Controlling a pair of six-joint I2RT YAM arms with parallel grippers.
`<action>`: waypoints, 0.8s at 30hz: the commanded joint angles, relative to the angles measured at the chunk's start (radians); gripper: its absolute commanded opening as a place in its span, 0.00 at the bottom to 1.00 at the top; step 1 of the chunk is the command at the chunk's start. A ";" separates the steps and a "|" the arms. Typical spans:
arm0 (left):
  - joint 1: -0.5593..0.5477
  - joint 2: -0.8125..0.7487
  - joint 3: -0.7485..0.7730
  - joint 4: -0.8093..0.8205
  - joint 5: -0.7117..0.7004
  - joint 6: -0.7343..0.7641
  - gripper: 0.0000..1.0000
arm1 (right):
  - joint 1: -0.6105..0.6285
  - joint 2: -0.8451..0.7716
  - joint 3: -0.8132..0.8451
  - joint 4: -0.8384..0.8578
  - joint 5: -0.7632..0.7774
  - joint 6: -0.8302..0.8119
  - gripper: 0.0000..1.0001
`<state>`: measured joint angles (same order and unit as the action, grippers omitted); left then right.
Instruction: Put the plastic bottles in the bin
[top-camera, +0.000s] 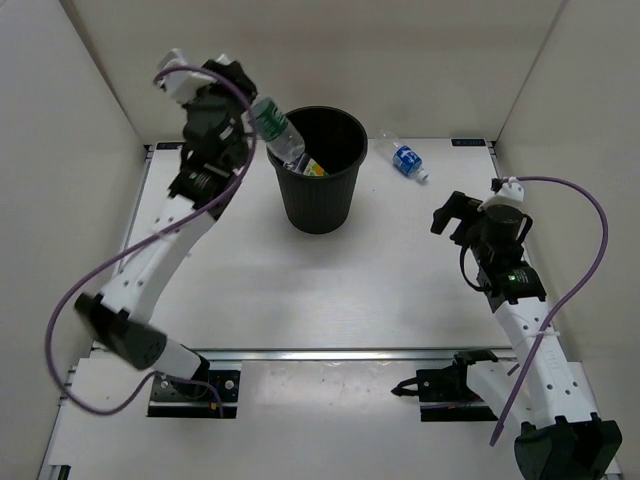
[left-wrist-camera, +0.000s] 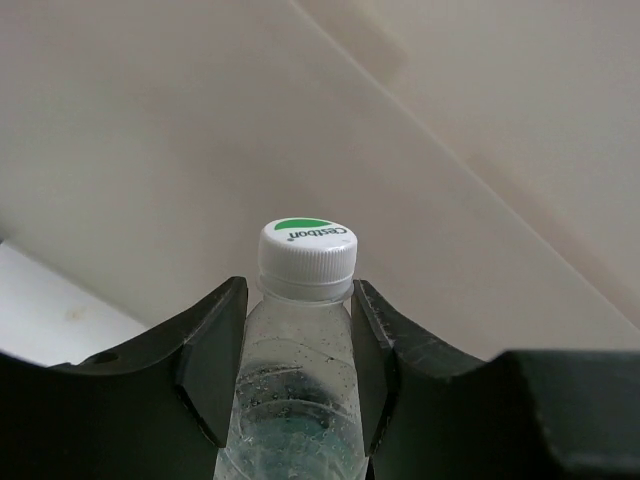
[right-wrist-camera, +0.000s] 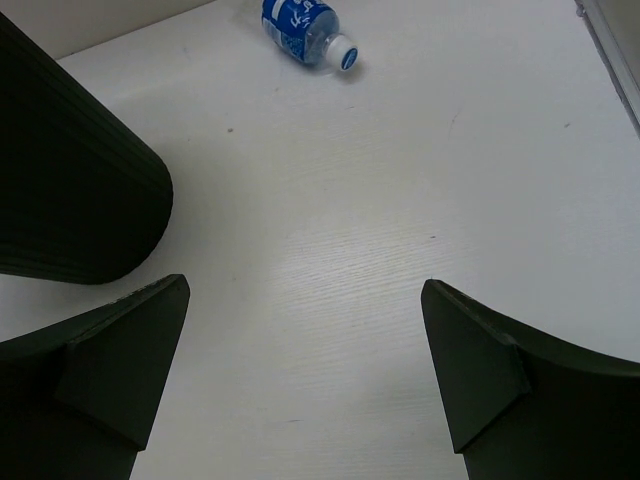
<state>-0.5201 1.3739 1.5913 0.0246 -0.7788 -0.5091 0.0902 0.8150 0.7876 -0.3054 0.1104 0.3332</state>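
Observation:
My left gripper (top-camera: 248, 115) is shut on a clear bottle with a green label (top-camera: 271, 124) and holds it tilted over the left rim of the black bin (top-camera: 320, 200). In the left wrist view both fingers (left-wrist-camera: 215, 365) press the bottle's neck below its white cap (left-wrist-camera: 305, 250). A yellow-orange label (top-camera: 313, 169) shows inside the bin. A blue-labelled bottle (top-camera: 405, 160) lies on the table right of the bin, also in the right wrist view (right-wrist-camera: 300, 25). My right gripper (top-camera: 450, 215) is open and empty above the table, near the bin (right-wrist-camera: 70, 180).
White walls close in the table on the left, back and right. A metal rail (top-camera: 320, 352) runs along the near edge by the arm bases.

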 joint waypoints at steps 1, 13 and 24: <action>-0.027 0.216 0.177 0.093 -0.056 0.159 0.45 | -0.007 0.006 0.009 0.052 -0.015 -0.003 1.00; 0.002 0.510 0.523 -0.185 0.150 0.038 0.99 | -0.072 0.104 0.061 0.101 -0.055 -0.058 0.99; 0.147 0.179 0.261 -0.560 0.733 -0.029 0.99 | -0.205 0.430 0.260 0.230 -0.443 -0.305 0.99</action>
<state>-0.3729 1.7325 1.9667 -0.4263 -0.1802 -0.5331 -0.1192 1.1713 0.9569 -0.1486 -0.2062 0.1623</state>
